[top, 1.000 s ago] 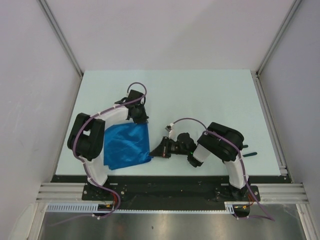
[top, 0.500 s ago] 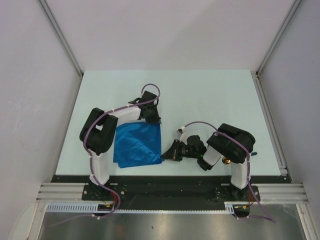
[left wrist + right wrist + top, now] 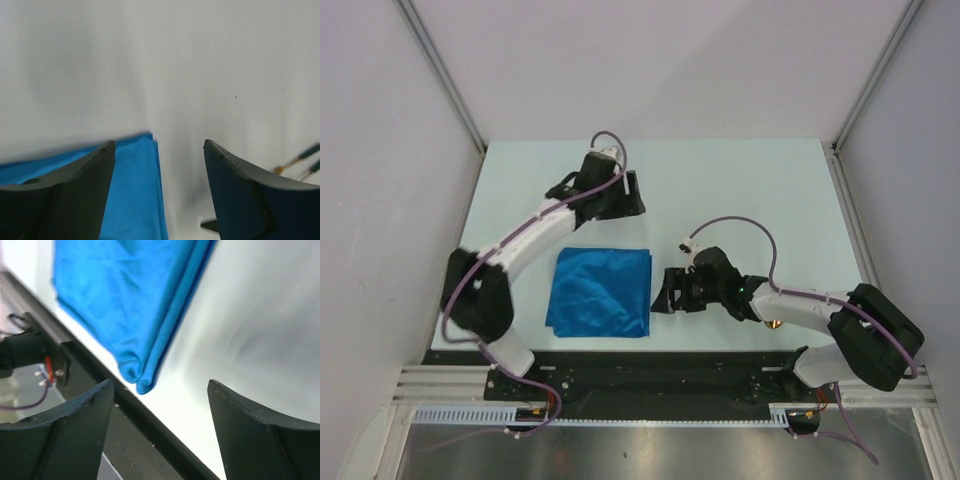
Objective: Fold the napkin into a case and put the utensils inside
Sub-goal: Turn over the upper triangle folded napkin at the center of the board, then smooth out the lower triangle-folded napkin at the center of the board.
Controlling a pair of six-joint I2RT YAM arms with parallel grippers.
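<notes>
**Top external view.** The napkin (image 3: 600,292) lies flat on the desk (image 3: 750,190), folded into a roughly rectangular blue pad, at the near left of centre. The left arm reaches past the napkin's far edge. The left tool (image 3: 635,197) sits beyond the far right corner of the cloth, apart from it. Its opening is hard to read from this angle. The right arm lies low across the near right of the desk. The right tool (image 3: 662,290) is just beside the napkin's right edge and points at it, with a gap visible between tool and cloth. Of the utensils (image 3: 772,324), only a gold head shows, at the near side of the right forearm and well apart from the napkin.

**Left wrist view.** The left tool (image 3: 157,145) is spread wide, with nothing between its two dark fingers (image 3: 65,190). One corner of the napkin (image 3: 132,175) lies on the desk (image 3: 165,65) below the tool, mostly on the left-finger side. The utensils (image 3: 310,151) show at the right edge as two slim dark green handles with gold necks, side by side on the desk.

**Right wrist view.** The right tool (image 3: 160,385) is spread wide and holds nothing. The napkin (image 3: 125,300) fills the upper left. Its doubled layers end in a rounded folded corner close to the dark rail (image 3: 145,432) at the desk edge. That corner lies ahead of the gap between the fingers (image 3: 250,430) and touches neither.
</notes>
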